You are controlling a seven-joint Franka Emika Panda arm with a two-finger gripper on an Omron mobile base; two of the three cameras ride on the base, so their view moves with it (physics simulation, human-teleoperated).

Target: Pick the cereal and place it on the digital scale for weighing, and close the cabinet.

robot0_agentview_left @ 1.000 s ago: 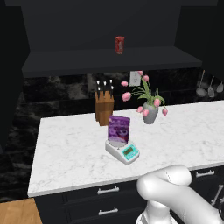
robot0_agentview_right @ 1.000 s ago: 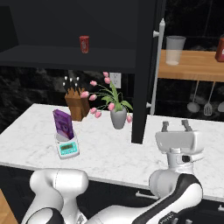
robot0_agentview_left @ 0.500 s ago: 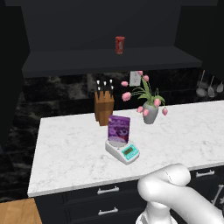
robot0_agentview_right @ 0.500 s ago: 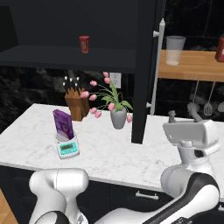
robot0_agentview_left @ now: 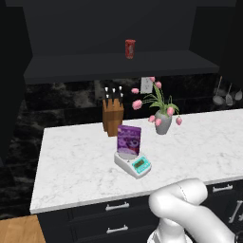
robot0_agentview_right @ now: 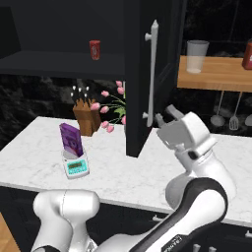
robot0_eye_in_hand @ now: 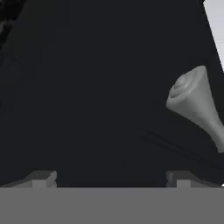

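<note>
Ahead of the gripper (robot0_eye_in_hand: 109,177), a flat black cabinet (robot0_eye_in_hand: 87,87) door face. Fingertips (robot0_eye_in_hand: 43,178) set wide apart, nothing between them. Off past the right tip, a grey flared handle (robot0_eye_in_hand: 194,103) mount standing out from the door. Pale strip at upper right corner, unclear what.

You are looking at flat, even rendered light with no glare. The white marble counter (robot0_agentview_left: 71,175) is the brightest surface; the black cabinet (robot0_agentview_right: 138,74) and backsplash swallow detail in near-black. Faint soft shadows sit under the digital scale (robot0_agentview_left: 134,164). Both base views are coarse and slightly soft. The hand view is dim and blurred.
</note>
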